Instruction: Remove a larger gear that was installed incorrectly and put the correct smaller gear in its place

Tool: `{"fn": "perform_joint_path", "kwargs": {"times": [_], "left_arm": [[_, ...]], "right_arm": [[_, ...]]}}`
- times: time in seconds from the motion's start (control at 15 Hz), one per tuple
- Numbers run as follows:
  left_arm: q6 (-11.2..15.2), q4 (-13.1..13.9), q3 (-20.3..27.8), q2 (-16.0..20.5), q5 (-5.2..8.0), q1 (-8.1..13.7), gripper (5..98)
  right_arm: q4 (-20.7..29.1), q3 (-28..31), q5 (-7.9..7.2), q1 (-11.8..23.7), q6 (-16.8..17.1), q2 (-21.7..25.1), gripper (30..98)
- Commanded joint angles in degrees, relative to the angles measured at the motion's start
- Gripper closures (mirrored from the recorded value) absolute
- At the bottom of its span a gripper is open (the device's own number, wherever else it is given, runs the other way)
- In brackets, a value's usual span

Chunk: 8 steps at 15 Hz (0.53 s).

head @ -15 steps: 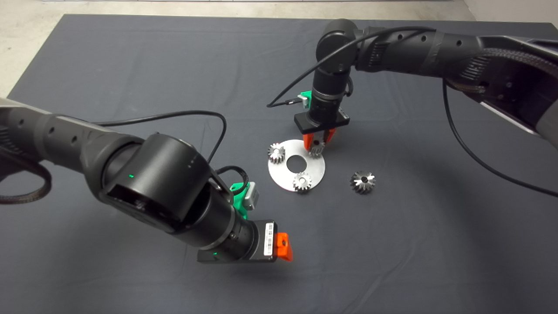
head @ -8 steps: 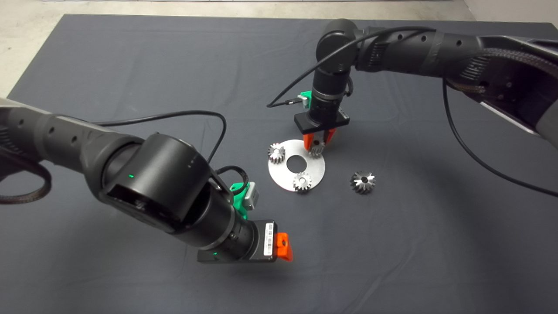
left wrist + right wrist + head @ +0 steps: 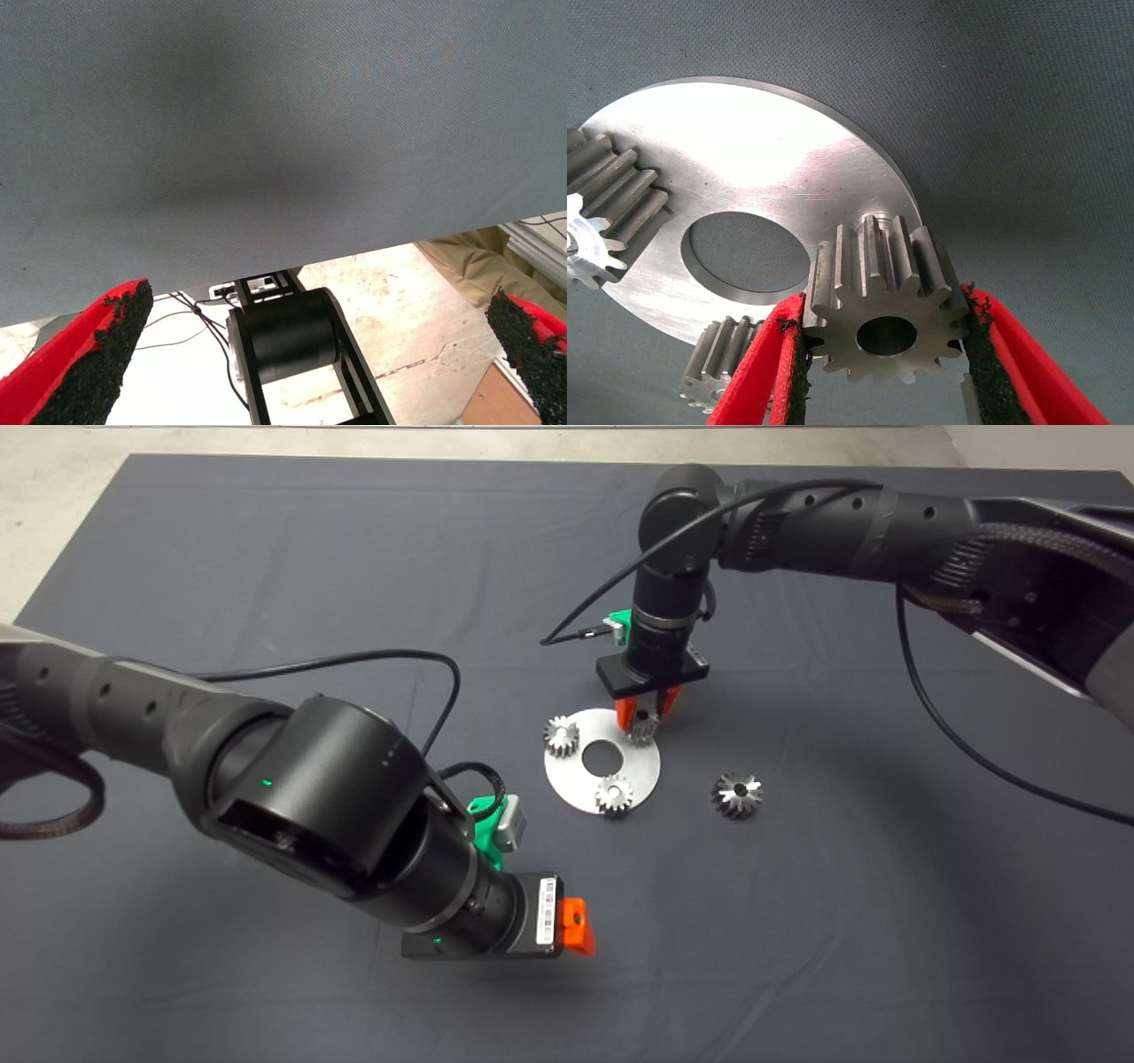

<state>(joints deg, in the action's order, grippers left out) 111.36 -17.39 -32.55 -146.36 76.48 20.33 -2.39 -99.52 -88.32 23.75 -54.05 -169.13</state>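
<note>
Right wrist view gives the relation that matters: the smaller gear (image 3: 886,305), a light silver-grey toothed metal piece with a round centre hole, sits squarely between the two red fingers of the right gripper (image 3: 888,354), whose black pads (image 3: 799,354) press against its teeth on either side. So the right gripper is clamped on that gear. The gear's axis points toward the camera, roughly square to the flat round silver plate (image 3: 771,150) with its large middle hole, and the gear sits at the plate's rim, at or just over its face (whether it is fully seated, I cannot tell).

From the head view, the right gripper (image 3: 648,717) hangs upright over the plate's far edge, with two brighter silver small gears (image 3: 561,736) standing at other spots around the plate. The larger gear (image 3: 737,794), silver-grey with flared slanted teeth and a shiny star-like face, lies on the dark mat (image 3: 266,558) well apart from the plate, on its right side. It is off the plate, so the removal part looks done.

The left gripper (image 3: 574,926) is parked over bare mat near the front, its fingers spread wide and empty, much farther from the plate than the right one. My judgement is that the coming move belongs to the right arm: settle the gear straight along its axis, then let go.
</note>
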Motion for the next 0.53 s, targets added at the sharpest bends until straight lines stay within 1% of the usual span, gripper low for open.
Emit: {"fn": "perform_joint_path", "kwargs": {"times": [0.0, 0.47], "left_arm": [[-0.1, 0.4, 0.0, 0.1, 0.07, 0.9, 5.8], [-0.1, 0.3, -0.1, 0.0, -0.02, 0.9, 5.8]], "right_arm": [[-0.7, 0.0, -6.69, 1.9, 0.1, -0.8, 88.9], [-0.7, 0.0, -6.69, 1.9, 0.1, -1.1, 88.4]]}}
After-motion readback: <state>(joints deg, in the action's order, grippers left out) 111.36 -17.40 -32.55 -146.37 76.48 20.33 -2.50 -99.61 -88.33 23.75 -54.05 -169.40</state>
